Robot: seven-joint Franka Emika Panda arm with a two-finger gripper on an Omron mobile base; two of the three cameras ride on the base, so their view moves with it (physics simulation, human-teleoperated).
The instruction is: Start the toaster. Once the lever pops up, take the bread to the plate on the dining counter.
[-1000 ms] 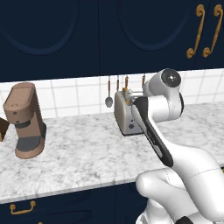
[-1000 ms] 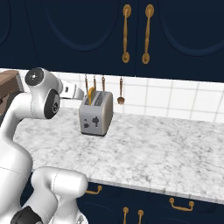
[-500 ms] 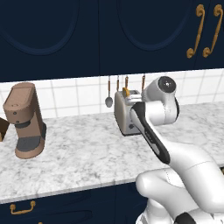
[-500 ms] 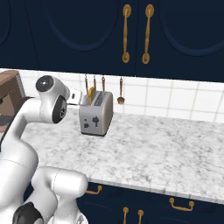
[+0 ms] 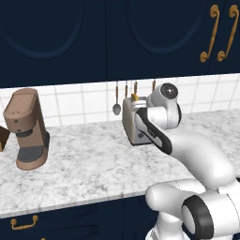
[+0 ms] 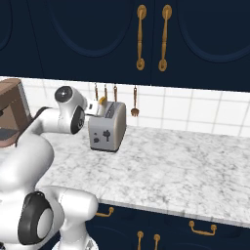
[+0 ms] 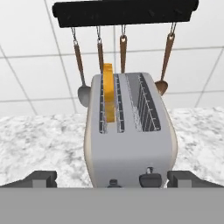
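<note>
Over the last second the arm has swung in from the right of the left base view toward the toaster (image 5: 134,125), so its wrist now covers the near end of the toaster there, where before the arm covered less of it. By my reading this is the approach to the lever (image 7: 150,179), which sits high on the narrow face at the lower middle of the hand view, so the toaster looks not yet started.

The toaster stands on the marble worktop (image 6: 185,161) against the white tiles, under a rack of hanging utensils (image 7: 124,12). The bread (image 7: 108,92) stands upright in the left slot, its orange crust poking above the top.

The arm reaches forward, forearm level, hand aimed along the toaster. The pincer (image 7: 112,178) is open, its tips spread wide at the lower corners of the hand view, either side of the toaster's face, touching nothing.
</note>
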